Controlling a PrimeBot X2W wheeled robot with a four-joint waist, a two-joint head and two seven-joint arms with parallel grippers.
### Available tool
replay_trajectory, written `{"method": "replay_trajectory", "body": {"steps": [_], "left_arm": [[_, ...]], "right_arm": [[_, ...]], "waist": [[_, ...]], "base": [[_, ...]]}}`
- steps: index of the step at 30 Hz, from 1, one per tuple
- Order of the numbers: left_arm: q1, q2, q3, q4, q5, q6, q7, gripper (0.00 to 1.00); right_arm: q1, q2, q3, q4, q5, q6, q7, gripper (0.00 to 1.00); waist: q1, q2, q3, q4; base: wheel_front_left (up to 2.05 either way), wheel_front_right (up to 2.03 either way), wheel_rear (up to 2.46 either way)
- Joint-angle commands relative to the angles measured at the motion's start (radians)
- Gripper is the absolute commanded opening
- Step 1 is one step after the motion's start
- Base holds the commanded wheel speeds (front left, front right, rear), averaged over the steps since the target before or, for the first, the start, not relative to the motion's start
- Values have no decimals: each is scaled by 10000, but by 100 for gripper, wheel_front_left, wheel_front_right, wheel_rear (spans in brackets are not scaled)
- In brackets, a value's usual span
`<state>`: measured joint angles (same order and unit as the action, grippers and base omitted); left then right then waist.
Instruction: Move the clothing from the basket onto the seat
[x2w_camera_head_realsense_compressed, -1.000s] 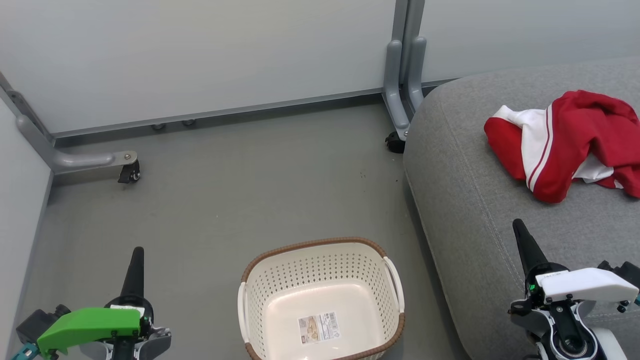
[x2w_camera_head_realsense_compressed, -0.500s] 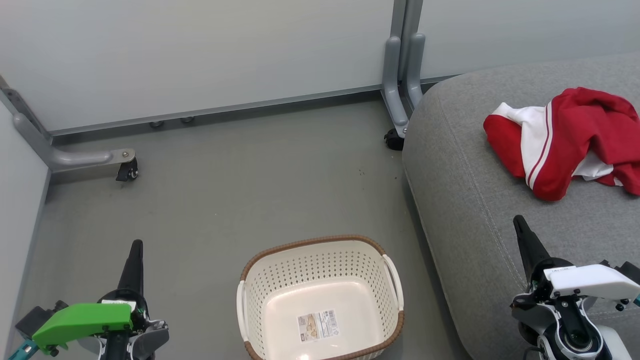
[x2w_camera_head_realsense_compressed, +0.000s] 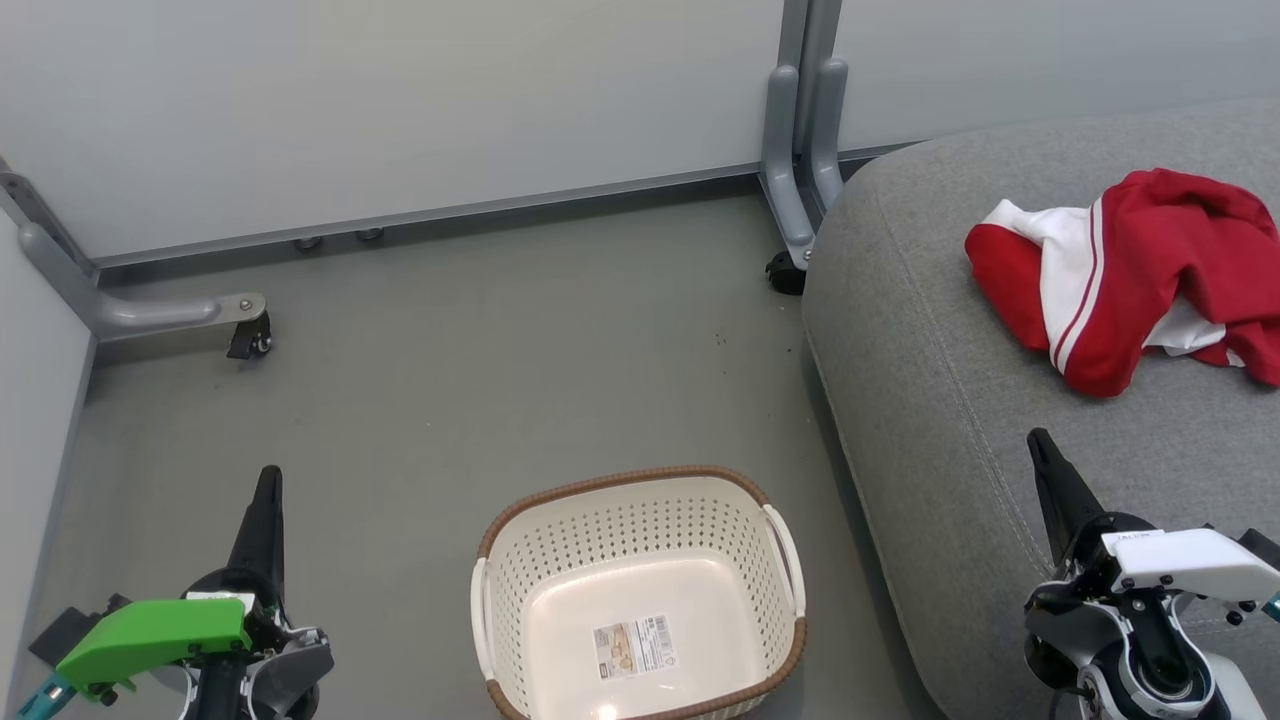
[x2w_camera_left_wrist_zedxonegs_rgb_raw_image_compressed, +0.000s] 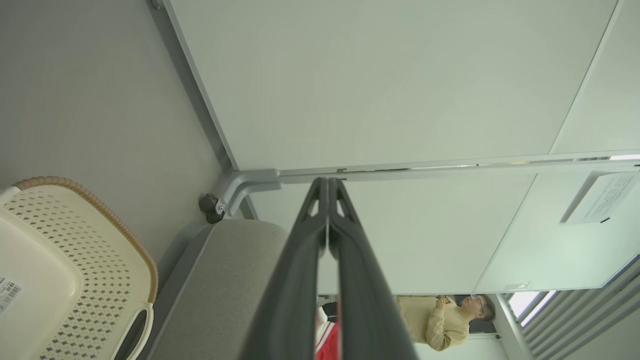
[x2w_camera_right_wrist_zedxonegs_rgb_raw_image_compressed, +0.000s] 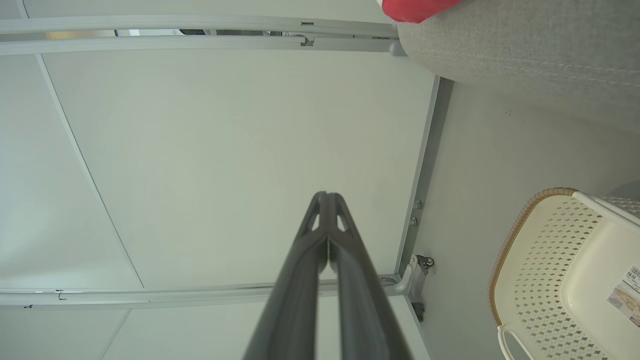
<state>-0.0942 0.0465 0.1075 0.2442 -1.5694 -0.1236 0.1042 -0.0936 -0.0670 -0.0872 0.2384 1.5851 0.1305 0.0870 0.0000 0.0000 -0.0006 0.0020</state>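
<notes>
The red-and-white clothing (x2w_camera_head_realsense_compressed: 1130, 275) lies crumpled on the grey seat (x2w_camera_head_realsense_compressed: 950, 400) at the right; a red edge of the clothing (x2w_camera_right_wrist_zedxonegs_rgb_raw_image_compressed: 415, 7) peeks over the seat (x2w_camera_right_wrist_zedxonegs_rgb_raw_image_compressed: 525, 45) in the right wrist view. The cream basket (x2w_camera_head_realsense_compressed: 640, 595) stands on the floor at bottom centre, holding nothing but a label sticker. My left gripper (x2w_camera_head_realsense_compressed: 268, 478) is shut and empty, low to the basket's left. My right gripper (x2w_camera_head_realsense_compressed: 1038, 440) is shut and empty above the seat's front, below the clothing. Both pairs of fingers press together in the wrist views (x2w_camera_left_wrist_zedxonegs_rgb_raw_image_compressed: 327, 182) (x2w_camera_right_wrist_zedxonegs_rgb_raw_image_compressed: 326, 195).
Grey partition panels (x2w_camera_head_realsense_compressed: 400, 110) close off the back and left, on metal feet with castors (x2w_camera_head_realsense_compressed: 245, 340) (x2w_camera_head_realsense_compressed: 785, 275). A person (x2w_camera_left_wrist_zedxonegs_rgb_raw_image_compressed: 445, 320) stands beyond the partition in the left wrist view. Grey floor (x2w_camera_head_realsense_compressed: 480, 360) stretches between basket and panels.
The whole head view has shifted slightly, so the camera moved. Both grippers sit a little higher in the picture and stay shut. The clothing and basket have not moved.
</notes>
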Motion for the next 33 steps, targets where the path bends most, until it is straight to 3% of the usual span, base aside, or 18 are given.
{"method": "replay_trajectory", "body": {"steps": [1,33], "left_arm": [[-196,65,68,13,-206,-84,55,0],[-207,67,86,20,-451,-100,134,0]], "right_arm": [[-176,24,-58,35,190,4,76,0],[-171,71,-163,76,367,4,199,0]], "waist": [[0,0,9,-5],[0,0,37,-20]], "base": [[0,0,0],[0,0,0]]}}
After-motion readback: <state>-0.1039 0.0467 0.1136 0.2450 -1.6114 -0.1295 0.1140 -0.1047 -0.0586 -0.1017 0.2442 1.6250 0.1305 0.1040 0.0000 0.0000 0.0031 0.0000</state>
